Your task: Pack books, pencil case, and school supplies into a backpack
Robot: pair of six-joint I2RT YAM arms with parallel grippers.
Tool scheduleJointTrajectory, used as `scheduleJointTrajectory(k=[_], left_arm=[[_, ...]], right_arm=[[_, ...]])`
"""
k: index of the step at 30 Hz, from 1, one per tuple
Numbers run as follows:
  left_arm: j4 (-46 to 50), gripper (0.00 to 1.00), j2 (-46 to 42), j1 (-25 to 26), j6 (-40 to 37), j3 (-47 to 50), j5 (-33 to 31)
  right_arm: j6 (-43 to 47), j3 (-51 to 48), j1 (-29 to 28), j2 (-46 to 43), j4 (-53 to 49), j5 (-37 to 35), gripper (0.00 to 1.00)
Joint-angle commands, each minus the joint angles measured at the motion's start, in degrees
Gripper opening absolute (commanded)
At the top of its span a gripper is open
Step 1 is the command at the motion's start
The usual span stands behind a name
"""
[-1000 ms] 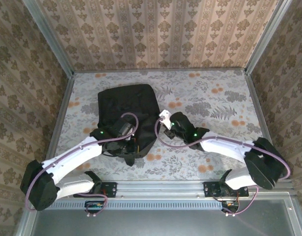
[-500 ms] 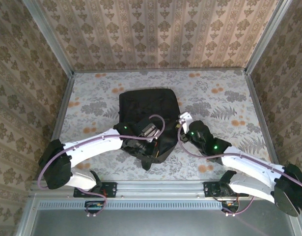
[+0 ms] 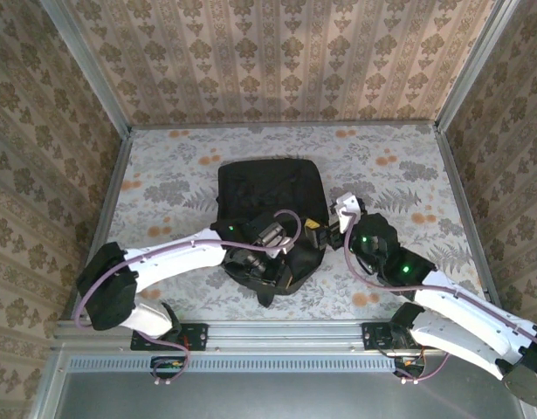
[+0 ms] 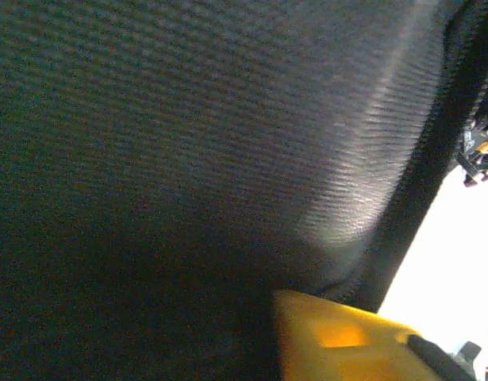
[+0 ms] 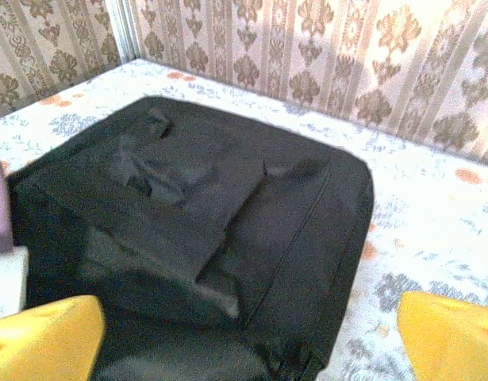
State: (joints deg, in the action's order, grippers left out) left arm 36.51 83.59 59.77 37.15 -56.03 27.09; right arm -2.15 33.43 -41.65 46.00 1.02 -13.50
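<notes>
The black backpack lies flat in the middle of the floral table. My left gripper rests on its near end. The left wrist view shows black fabric pressed close and one yellow finger; the other finger is hidden, so its state is unclear. My right gripper hangs at the backpack's right edge. In the right wrist view it stands wide open, with yellow fingertips far apart and nothing held; the backpack lies just beyond. The books, pencil case and school supplies are hidden.
Patterned walls and metal corner posts close in the table on three sides. A metal rail runs along the near edge. Bare tabletop lies right of the backpack, with more on its left.
The backpack has slid to the right with both arms. My right gripper has opened, let go of the backpack's edge and drawn back to the right.
</notes>
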Motion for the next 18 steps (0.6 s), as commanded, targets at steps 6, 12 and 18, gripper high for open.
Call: scheduleJointTrajectory(k=[6, 12, 18], left_arm=[[-2.35, 1.00, -10.09, -3.52, -7.90, -2.01, 2.72], [0.44, 1.00, -14.83, -14.15, -13.63, -7.15, -6.67], [-9.39, 1.00, -19.34, -27.19, -23.27, -6.52, -25.55]], right_arm=[[2.59, 6.92, 1.24, -1.08, -5.08, -0.09, 1.00], [2.17, 14.28, 1.70, 5.42, -9.36, -5.51, 1.00], [-0.92, 21.45, 7.95, 12.08, -8.36, -12.28, 1.00]])
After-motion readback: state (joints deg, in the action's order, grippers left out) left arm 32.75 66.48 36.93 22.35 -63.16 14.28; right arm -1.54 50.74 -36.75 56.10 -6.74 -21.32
